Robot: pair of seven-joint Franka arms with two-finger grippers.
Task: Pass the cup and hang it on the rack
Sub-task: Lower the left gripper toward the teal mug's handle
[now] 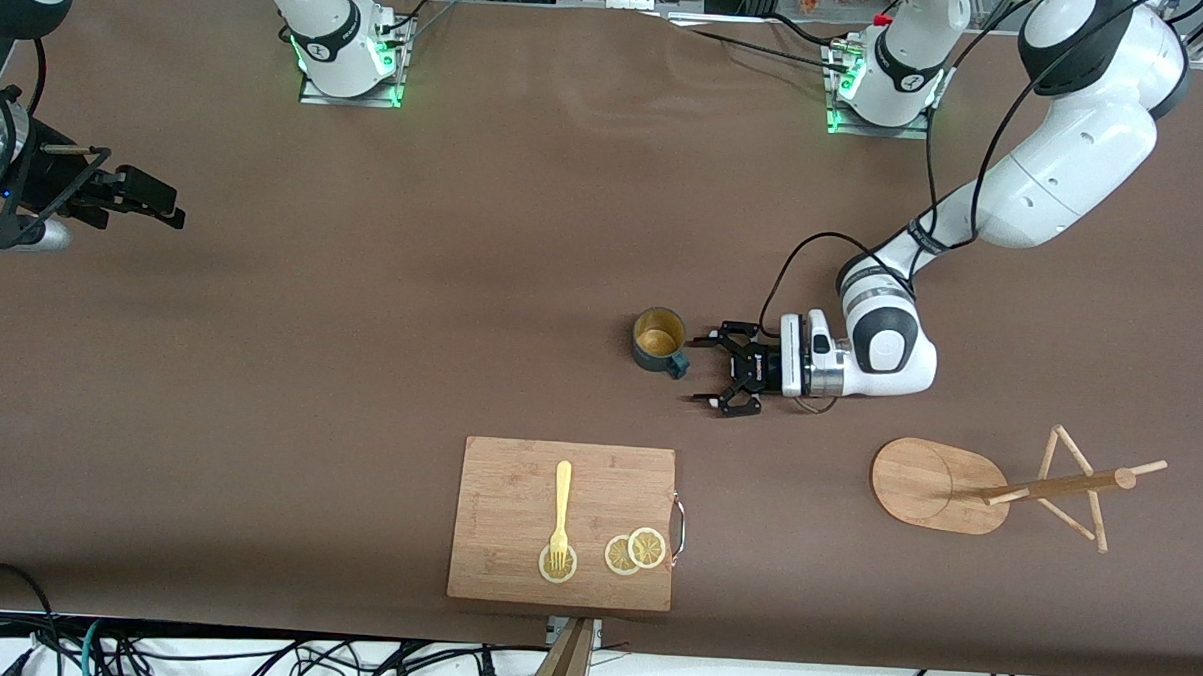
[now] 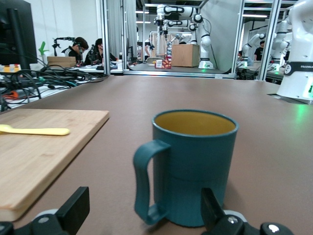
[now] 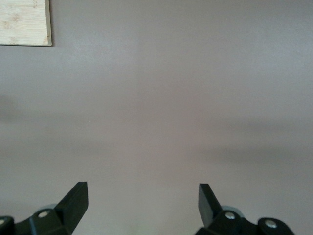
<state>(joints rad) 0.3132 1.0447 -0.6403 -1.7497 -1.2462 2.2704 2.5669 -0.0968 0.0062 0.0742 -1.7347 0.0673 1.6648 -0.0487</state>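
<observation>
A dark teal cup (image 1: 659, 342) with a yellowish-tan inside stood on a plain brown table (image 1: 361, 350). The board (image 1: 516, 495) and rack (image 1: 932, 485) were light wood, the board carrying a pale yellow fork (image 1: 560, 512) and yellow lemon slices (image 1: 634, 551) with white rims. The arms (image 1: 1058, 164) were white with black joints and black grippers (image 1: 708, 372).

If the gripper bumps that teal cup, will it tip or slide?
The cup stands upright on its flat bottom, so it would probably slide rather than tip. It looks empty, so likely light. Its handle faces the open left gripper, which might turn it.
</observation>
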